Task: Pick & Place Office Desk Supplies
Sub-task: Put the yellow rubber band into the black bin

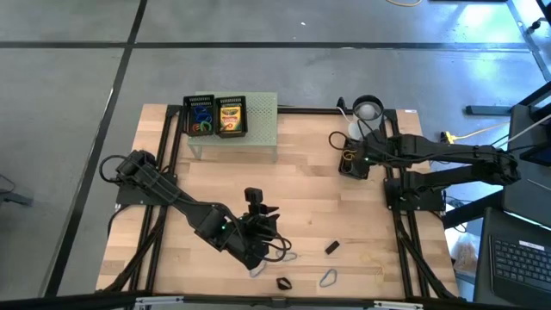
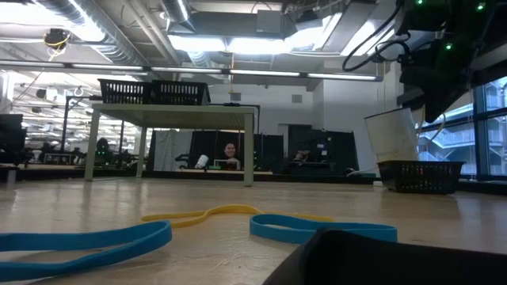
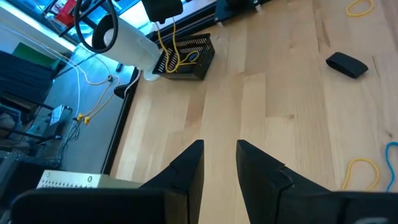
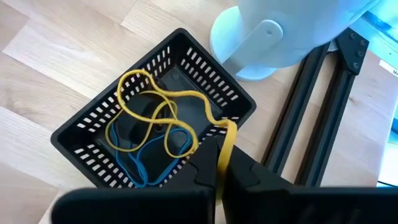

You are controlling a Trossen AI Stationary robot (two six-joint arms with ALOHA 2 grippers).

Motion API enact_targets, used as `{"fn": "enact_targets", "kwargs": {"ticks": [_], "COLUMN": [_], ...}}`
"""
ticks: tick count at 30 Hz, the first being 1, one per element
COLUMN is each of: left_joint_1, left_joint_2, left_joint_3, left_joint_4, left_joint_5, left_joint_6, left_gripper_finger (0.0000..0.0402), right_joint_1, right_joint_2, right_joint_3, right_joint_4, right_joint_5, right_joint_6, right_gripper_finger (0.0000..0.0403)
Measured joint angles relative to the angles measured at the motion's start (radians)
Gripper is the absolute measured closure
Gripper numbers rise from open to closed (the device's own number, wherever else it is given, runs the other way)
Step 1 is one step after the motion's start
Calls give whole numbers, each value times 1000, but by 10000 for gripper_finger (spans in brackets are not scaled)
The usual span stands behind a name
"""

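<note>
The right gripper (image 4: pixel 222 163) hangs over the small black basket (image 1: pixel 354 164) at the right side of the table, beside the white cup (image 1: pixel 368 110), with its fingers pinched shut on a yellow rubber band (image 4: pixel 225 146) that stands up between the tips while the rest of the yellow bands (image 4: pixel 149 112) and a blue loop (image 4: pixel 152 163) lie tangled in the basket's bottom. The pinched band may be caught up with that tangle, so if the gripper lifts away before letting go it could drag the other bands back out over the rim, or tip the light basket. If it lets go too near the basket's wall, the band may drape over the edge instead of dropping in. The left gripper (image 3: pixel 219 163) is high over bare wood near the front middle of the table, its fingers narrowly parted and empty. Loose supplies remain around it: a black clip (image 1: pixel 331 247), a blue rubber band (image 1: pixel 328 277) and another dark clip (image 1: pixel 283 282) near the front edge. A low sweep by that arm could knock these off the table. On the pale green stand (image 1: pixel 258 129) at the far side sit a crayon box (image 1: pixel 230 116) and coloured loops (image 1: pixel 201 119) in black trays.
</note>
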Motion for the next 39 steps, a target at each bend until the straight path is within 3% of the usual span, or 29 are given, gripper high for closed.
{"fn": "enact_targets", "kwargs": {"ticks": [11, 17, 25, 39], "left_joint_1": [0, 0, 0, 0], "left_joint_2": [0, 0, 0, 0], "left_joint_3": [0, 0, 0, 0], "left_joint_4": [0, 0, 0, -25], "left_joint_5": [0, 0, 0, 0], "left_joint_6": [0, 0, 0, -2], "left_gripper_finger": [315, 315, 316, 316], "right_joint_1": [0, 0, 0, 1], "right_joint_2": [0, 0, 0, 1], "right_joint_3": [0, 0, 0, 0], "right_joint_4": [4, 7, 77, 101], "right_joint_5": [28, 104, -19, -64], "right_joint_6": [14, 33, 42, 23], "right_gripper_finger": [395, 395, 394, 394]}}
